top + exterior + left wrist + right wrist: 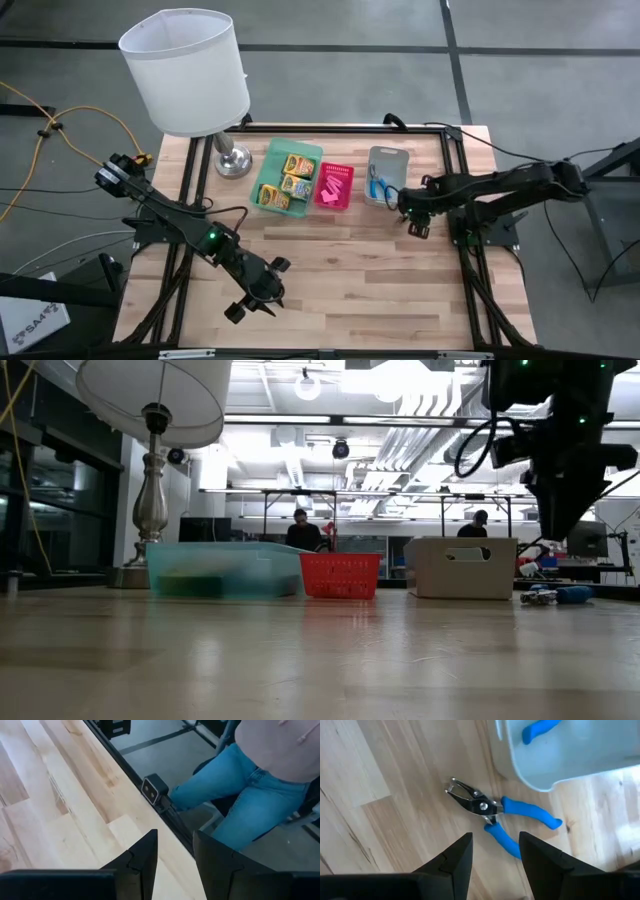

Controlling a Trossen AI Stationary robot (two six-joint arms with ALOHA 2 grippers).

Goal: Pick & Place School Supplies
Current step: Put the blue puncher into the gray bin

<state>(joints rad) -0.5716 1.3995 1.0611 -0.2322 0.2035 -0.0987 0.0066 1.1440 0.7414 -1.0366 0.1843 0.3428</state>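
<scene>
Blue-handled tool point(505, 817) lies flat on the wooden tabletop point(340, 270), just beside the grey tray point(388, 170), at about three o'clock from the centre. My right claw point(495, 852) hovers above it, fingers spread, gripping nothing. A second blue tool point(378, 185) lies inside that tray. Crayon boxes point(288, 182) sit in the green tray point(270, 155). My left claw point(175, 857) waits at seven o'clock, parted and empty.

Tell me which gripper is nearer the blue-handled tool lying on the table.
Right. The right gripper hangs open just above the blue-handled tool beside the grey tray; the left gripper waits near the table's front edge.
</scene>
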